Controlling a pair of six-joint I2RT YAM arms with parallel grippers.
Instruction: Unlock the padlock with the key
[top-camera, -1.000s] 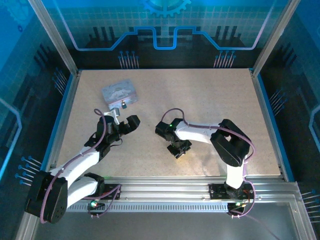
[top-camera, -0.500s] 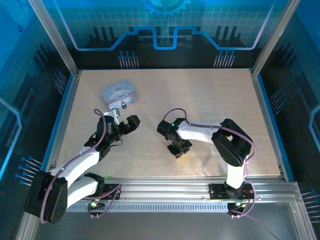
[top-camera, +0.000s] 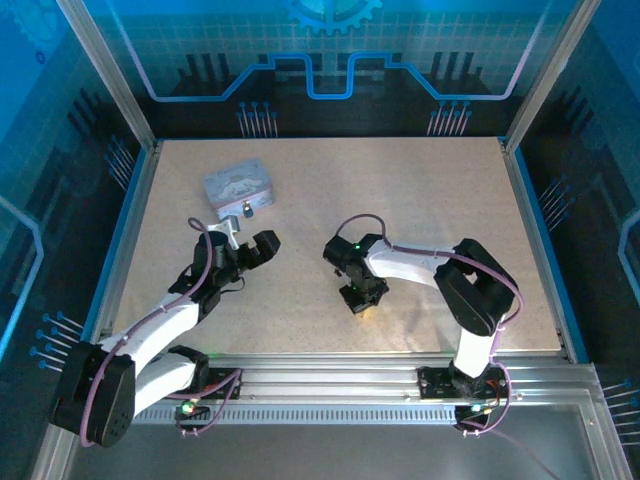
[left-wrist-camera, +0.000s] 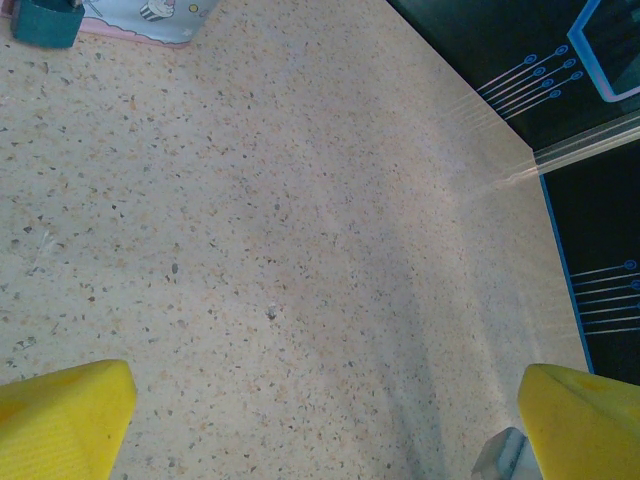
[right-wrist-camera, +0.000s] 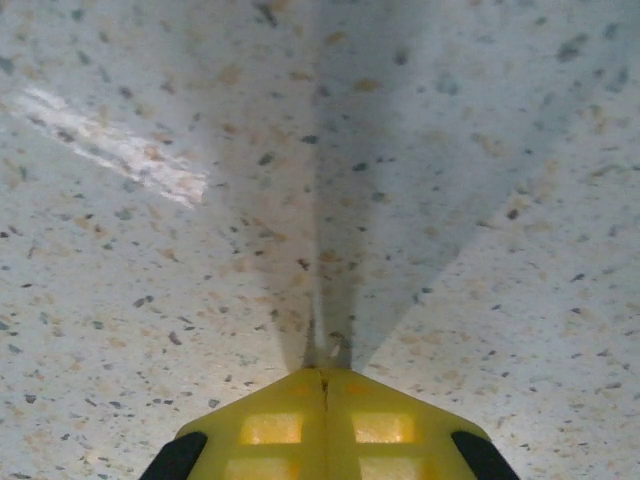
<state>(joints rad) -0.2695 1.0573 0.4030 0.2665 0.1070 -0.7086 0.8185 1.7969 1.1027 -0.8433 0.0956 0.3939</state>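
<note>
Right end effector (right-wrist-camera: 325, 372) pressing fingertips together on thin pale key (right-wrist-camera: 324, 352) at surface (right-wrist-camera: 480, 150). Left end effector (top-camera: 247, 247) hanging wide open; padlock (top-camera: 246, 210) sitting just ahead, beside tin (top-camera: 235, 184).

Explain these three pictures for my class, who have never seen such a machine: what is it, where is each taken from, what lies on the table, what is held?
The machine is two robot arms bolted at the near edge of a speckled table. One picture looks down from above; the other two come from a camera on each wrist. On the table lie a grey tin and, beside it, the small dark padlock. The left gripper stands open near them, holding nothing. The right gripper is shut, tips down at the table; something pale there may be the key, too small to be sure.
</note>
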